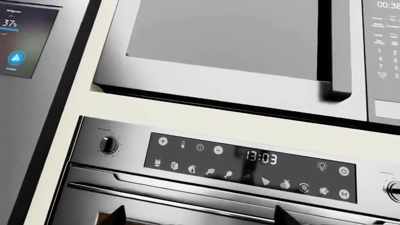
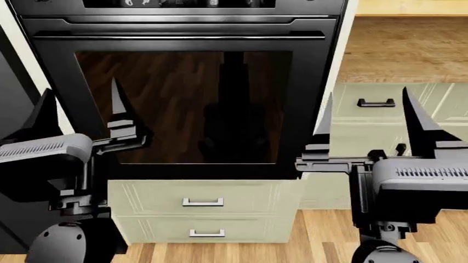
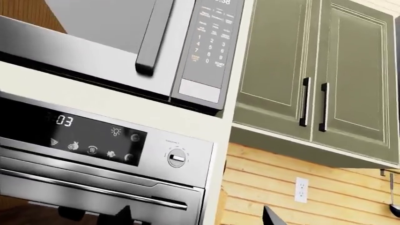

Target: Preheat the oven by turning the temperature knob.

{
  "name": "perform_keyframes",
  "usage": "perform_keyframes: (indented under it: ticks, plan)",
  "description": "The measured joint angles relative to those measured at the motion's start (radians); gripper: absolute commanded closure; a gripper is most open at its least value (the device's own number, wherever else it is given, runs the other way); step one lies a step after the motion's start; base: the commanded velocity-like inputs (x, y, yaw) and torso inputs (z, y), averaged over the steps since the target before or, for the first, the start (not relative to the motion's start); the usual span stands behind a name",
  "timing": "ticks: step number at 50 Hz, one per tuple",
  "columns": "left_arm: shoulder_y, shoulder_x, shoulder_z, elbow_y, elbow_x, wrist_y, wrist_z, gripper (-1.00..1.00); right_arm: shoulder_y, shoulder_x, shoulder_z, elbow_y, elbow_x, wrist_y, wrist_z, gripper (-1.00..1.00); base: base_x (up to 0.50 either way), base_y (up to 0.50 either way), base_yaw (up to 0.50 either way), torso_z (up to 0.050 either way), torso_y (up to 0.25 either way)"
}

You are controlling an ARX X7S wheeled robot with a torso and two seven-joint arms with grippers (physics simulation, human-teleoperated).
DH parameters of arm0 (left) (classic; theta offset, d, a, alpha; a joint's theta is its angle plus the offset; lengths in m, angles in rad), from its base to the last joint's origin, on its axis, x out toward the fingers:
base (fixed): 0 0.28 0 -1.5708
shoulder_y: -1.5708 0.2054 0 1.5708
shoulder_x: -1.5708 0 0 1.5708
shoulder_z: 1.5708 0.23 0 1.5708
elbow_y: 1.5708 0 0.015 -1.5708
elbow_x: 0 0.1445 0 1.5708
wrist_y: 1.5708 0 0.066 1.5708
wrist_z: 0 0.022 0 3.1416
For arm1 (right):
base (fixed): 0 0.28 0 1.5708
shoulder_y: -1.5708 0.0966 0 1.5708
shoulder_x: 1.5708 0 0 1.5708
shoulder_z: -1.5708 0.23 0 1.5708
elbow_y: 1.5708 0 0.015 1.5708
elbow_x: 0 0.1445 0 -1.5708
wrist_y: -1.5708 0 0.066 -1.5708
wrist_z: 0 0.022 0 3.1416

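Observation:
The oven is black with a dark glass door and a long bar handle. Its panel shows in the left wrist view, with a display reading 13:03. The temperature knob, a dark round dial with a ridge, sits at that panel's left end. A second knob sits at the right end and also shows in the left wrist view. My left gripper and right gripper are open and empty. They point up in front of the door, below the panel, touching nothing. The left gripper and right gripper show only fingertips.
A steel microwave with a keypad sits above the oven. A fridge screen is to its left. Cream drawers lie below the oven. Green wall cabinets and a wood-panelled wall are to its right.

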Motion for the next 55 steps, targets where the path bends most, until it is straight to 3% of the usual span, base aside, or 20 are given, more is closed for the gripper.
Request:
perform_keyframes:
  ticks: [55]
  plan:
    - [0.007,-0.058,0.029,0.076,-0.064,-0.001,-0.056,-1.00,0.010,0.045,-0.040,-0.096,0.042,0.059,0.038,-1.00,0.00,-0.02,0.00,0.000,0.000]
